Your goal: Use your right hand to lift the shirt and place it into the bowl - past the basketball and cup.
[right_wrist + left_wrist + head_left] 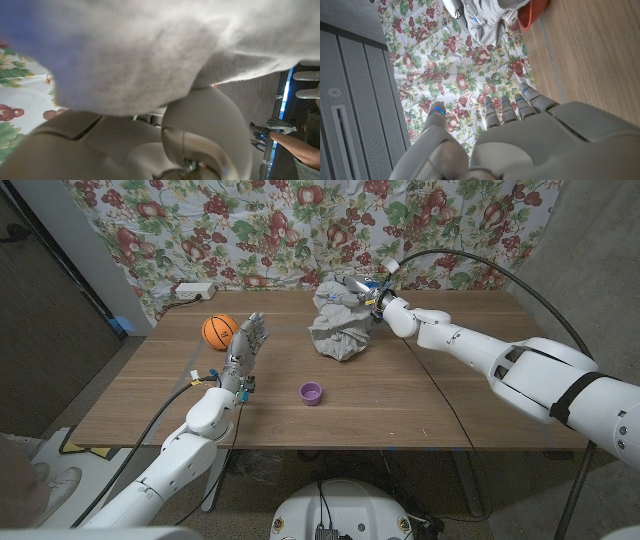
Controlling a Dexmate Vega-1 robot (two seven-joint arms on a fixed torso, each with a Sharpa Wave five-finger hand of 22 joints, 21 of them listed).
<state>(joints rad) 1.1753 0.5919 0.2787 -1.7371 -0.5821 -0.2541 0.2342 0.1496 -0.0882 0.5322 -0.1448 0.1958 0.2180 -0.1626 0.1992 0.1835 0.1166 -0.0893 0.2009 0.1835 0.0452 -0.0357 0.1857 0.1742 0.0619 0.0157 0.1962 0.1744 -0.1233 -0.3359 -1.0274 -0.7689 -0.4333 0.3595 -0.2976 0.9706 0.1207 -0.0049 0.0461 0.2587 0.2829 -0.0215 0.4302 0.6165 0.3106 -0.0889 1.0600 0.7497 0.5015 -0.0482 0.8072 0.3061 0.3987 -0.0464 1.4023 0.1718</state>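
Observation:
My right hand (368, 296) grips the top of the crumpled grey shirt (338, 328) at the table's far middle and holds it up. In the right wrist view the grey shirt (150, 50) presses close over that hand (150, 145). The shirt's lower folds (487, 17) drape over a red bowl (534, 12), hiding most of it. The orange basketball (220, 330) lies at the far left. A small purple cup (311, 392) stands near the middle. My left hand (246, 348) stands upright beside the basketball, fingers (512, 107) spread and holding nothing.
A white power strip (193, 290) lies at the table's (420, 410) back left corner. A floral cloth (250, 220) hangs right behind the table. A person's arm (297, 145) is at the edge of the right wrist view.

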